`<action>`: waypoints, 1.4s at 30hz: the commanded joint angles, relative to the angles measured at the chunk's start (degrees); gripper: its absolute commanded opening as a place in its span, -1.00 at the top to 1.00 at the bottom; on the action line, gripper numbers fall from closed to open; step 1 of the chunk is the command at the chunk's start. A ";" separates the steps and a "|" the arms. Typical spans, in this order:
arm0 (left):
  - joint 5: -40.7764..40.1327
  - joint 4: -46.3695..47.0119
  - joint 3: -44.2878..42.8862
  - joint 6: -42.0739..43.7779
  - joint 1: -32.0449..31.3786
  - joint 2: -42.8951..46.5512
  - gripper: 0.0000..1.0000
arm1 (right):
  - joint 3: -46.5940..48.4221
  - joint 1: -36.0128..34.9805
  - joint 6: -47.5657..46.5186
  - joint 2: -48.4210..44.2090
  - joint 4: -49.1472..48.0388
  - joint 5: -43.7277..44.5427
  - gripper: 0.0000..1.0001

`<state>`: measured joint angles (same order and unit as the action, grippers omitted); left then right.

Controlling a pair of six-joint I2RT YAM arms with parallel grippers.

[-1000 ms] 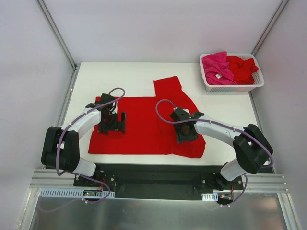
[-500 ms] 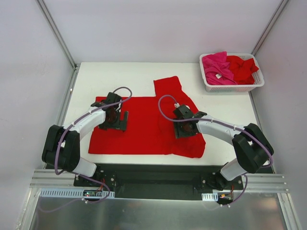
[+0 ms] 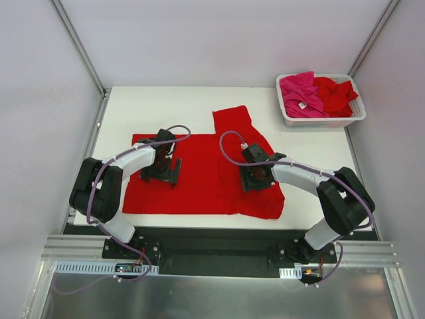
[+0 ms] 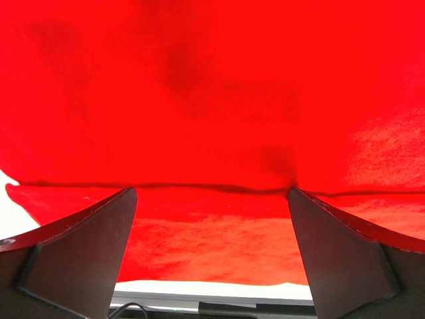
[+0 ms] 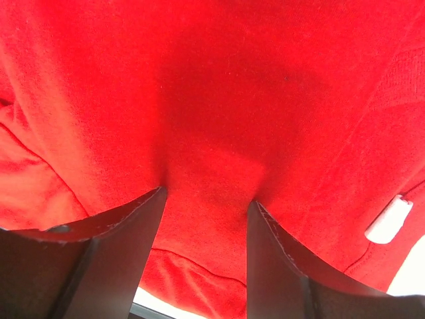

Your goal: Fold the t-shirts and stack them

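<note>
A bright red t-shirt (image 3: pixel 206 176) lies spread flat on the white table, one sleeve (image 3: pixel 232 119) pointing to the far side. My left gripper (image 3: pixel 164 170) rests low over its left half, open wide. In the left wrist view (image 4: pixel 211 193) a folded edge of the red cloth (image 4: pixel 212 100) runs between the tips. My right gripper (image 3: pixel 257 178) is down on the shirt's right part. In the right wrist view (image 5: pixel 207 198) its jaws stand partly apart, their tips pressed into the cloth (image 5: pixel 219 86). A small white label (image 5: pixel 388 219) shows at the right.
A white slotted basket (image 3: pixel 322 121) stands at the far right corner, holding a magenta-pink t-shirt (image 3: pixel 299 93) and a red one (image 3: pixel 337 94). Bare table (image 3: pixel 172 106) lies beyond the spread shirt. Metal frame posts flank both sides.
My left gripper has stayed almost in place over the shirt. My right gripper has shifted a little toward the far side. Neither has changed its opening.
</note>
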<state>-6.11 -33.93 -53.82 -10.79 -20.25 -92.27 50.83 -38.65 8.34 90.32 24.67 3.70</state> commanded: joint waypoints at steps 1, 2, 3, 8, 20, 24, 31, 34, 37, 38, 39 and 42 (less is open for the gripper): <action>-0.04 -1.75 -1.81 1.03 -0.32 -2.03 -0.99 | 2.25 0.60 -1.39 1.43 1.70 -1.42 -0.14; -0.04 -1.75 -1.90 1.03 -0.32 -2.12 -0.99 | 2.61 0.68 -1.66 1.61 2.31 -1.07 -0.14; -0.13 -1.66 -1.90 1.03 -0.32 -2.30 -0.99 | 2.96 0.77 -1.66 1.87 3.45 -0.89 -0.14; -1.71 -2.28 -2.86 1.47 -0.23 -3.62 -0.99 | 5.68 2.00 -2.53 3.45 6.79 0.07 -0.14; -6.98 -6.58 -7.26 1.73 -0.32 -7.84 -0.99 | 10.34 3.59 -5.44 3.72 11.72 2.01 -0.14; -8.31 -7.64 -7.96 1.64 -0.32 -6.87 -0.99 | 11.04 3.85 -6.32 3.46 13.04 2.10 -0.14; -5.07 -10.80 -12.70 0.07 -0.32 -0.65 -0.99 | 13.06 3.76 -6.67 -1.28 15.23 2.98 -0.14; -0.16 -12.29 -15.34 -2.82 -0.32 2.34 -0.99 | 15.00 3.85 -6.32 -1.38 16.73 1.22 -0.14; 1.97 -12.82 -15.53 -5.11 -0.93 4.11 -0.98 | 14.13 3.59 -5.53 -1.38 16.91 -0.19 -0.14; 3.02 -12.65 -14.91 -5.56 -1.11 4.29 -0.99 | 12.21 3.50 -5.53 -1.29 16.38 -0.28 -0.15; 3.12 -12.56 -13.34 -6.00 -1.72 4.20 -0.98 | 11.15 3.58 -5.61 -1.46 15.86 -0.19 -0.14; 2.77 -12.39 -10.44 -6.61 -3.12 3.59 -0.99 | 7.46 3.58 -5.26 -1.55 14.53 0.34 -0.14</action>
<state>-5.65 -43.97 -67.75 -14.50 -21.50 -88.44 62.15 -35.03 2.52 90.48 38.52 4.45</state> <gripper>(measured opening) 0.993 0.570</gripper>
